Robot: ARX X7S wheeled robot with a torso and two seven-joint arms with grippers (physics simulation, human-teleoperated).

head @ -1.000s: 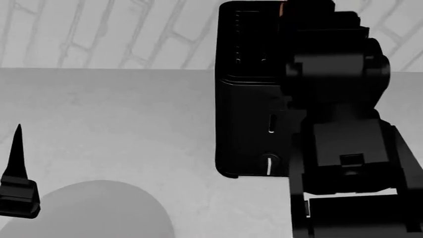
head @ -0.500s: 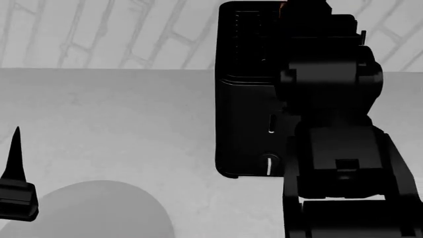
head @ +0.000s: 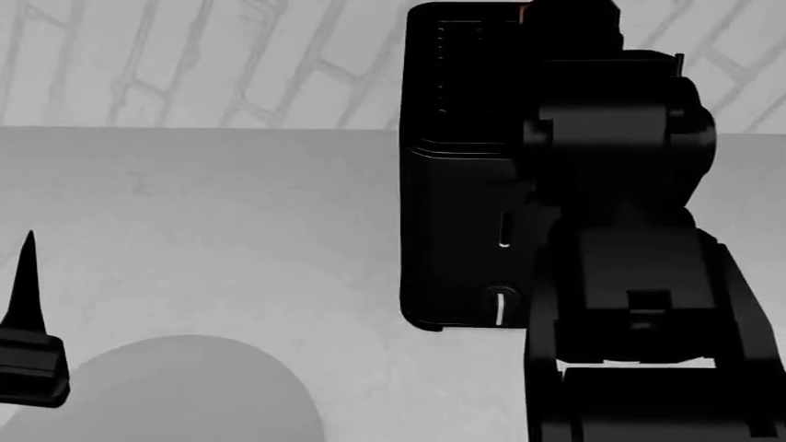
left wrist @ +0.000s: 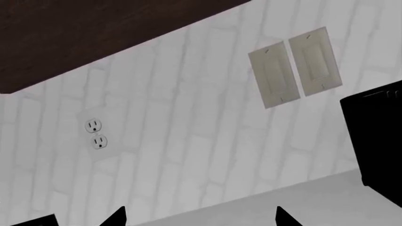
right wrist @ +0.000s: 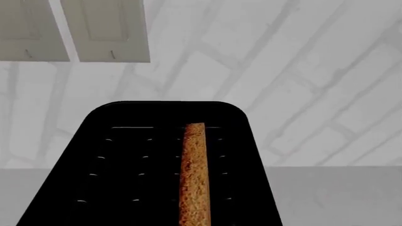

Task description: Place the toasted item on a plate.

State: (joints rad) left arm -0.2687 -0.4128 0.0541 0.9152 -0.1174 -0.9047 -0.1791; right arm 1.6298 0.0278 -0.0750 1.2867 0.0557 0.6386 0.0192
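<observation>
Your toast [right wrist: 193,174] stands on edge in the right-hand slot of the black toaster [right wrist: 125,165], poking up above the top; in the right wrist view it runs from the middle of the frame to the bottom edge. In the head view only a reddish sliver shows at the top edge, because your right arm [head: 627,276] fills the right half of the frame and covers most of the toaster [head: 461,184] from above. You cannot tell from any view whether the right jaws are apart or together; they do not show.

The plate [head: 184,391] lies on the counter [head: 221,212] at the lower left of the head view, well apart from the toaster, partly cut by the bottom edge. Your left gripper [head: 28,341] sits at the far left edge just beside the plate, one dark finger pointing up. In the left wrist view two fingertips [left wrist: 116,217] show at the bottom edge with a wide gap, so those jaws stand apart and hold nothing.

Behind the counter is a pale brick wall [left wrist: 188,141] with a power outlet [left wrist: 95,133], two switch plates [left wrist: 295,66] and a dark cabinet [left wrist: 94,33] in the upper left.
</observation>
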